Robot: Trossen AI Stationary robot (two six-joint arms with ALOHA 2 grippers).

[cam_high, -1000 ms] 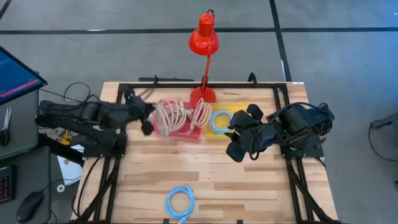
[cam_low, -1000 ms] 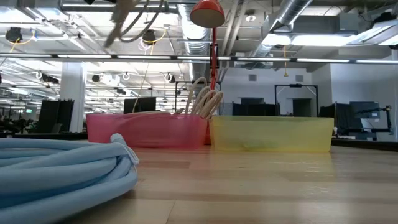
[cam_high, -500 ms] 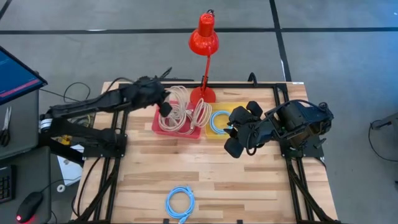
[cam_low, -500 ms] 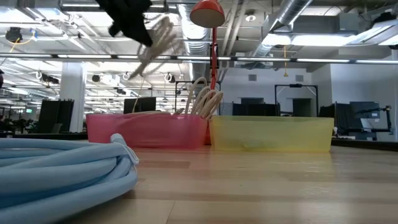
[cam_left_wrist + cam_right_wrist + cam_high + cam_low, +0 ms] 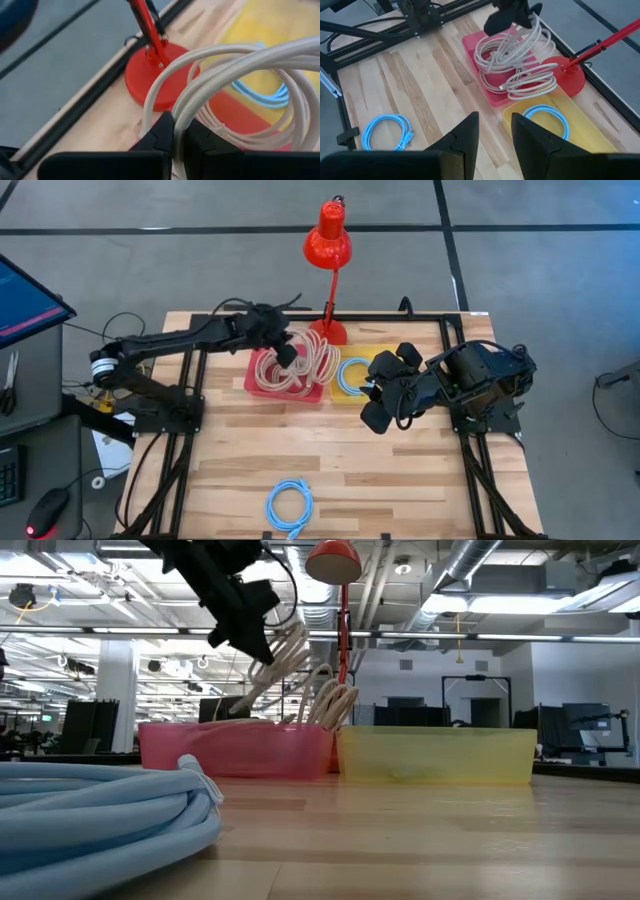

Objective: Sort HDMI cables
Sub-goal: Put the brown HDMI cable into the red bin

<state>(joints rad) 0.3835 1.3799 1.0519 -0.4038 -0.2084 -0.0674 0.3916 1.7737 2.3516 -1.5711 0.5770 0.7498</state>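
The wooden table (image 5: 330,465) fills the middle of the high view, with a red desk lamp (image 5: 327,245) standing at its top edge. In the upper middle of the table the pink bin (image 5: 258,380) and the yellow bin (image 5: 385,358) sit side by side, touching. The left gripper (image 5: 283,348) hangs above the pink bin, in the upper left of the low view, and its fingers are closed tightly around a beige cable coil (image 5: 240,65), which hangs down from them over this bin. More beige coils (image 5: 530,82) lie inside the pink bin, and some loops rise above its rim. One light blue coil (image 5: 352,375) lies flat in the yellow bin. Another light blue coil (image 5: 289,506) lies alone on the table near the bottom edge of the high view, well apart from both bins. The right gripper (image 5: 378,400) waits high above the table, on the right, with its fingers (image 5: 465,135) apart and holding nothing.
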